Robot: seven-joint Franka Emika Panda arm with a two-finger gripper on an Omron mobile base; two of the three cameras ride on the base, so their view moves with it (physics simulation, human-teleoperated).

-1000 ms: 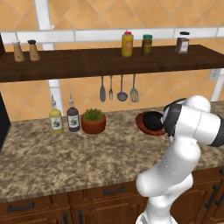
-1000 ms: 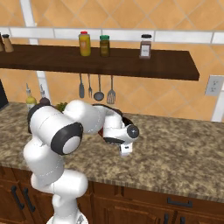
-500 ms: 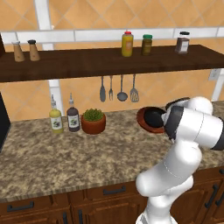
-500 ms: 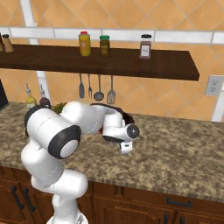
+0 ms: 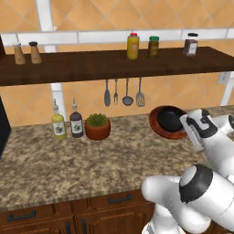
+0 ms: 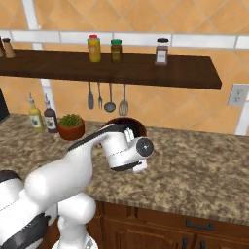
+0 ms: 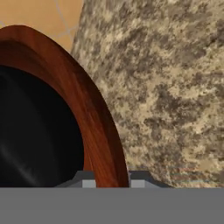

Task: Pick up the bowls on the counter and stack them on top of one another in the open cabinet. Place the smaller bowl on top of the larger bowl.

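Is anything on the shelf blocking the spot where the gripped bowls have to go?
The gripper pinches the reddish-brown bowl rim, black bowl inside. Jars crowd the open cabinet directly above; its middle stretch looks free.

I get bright, even light with only soft shadows under the shelf (image 5: 114, 66). Base views look sharp; the close hand view's tabletop (image 7: 175, 87) is blurry.
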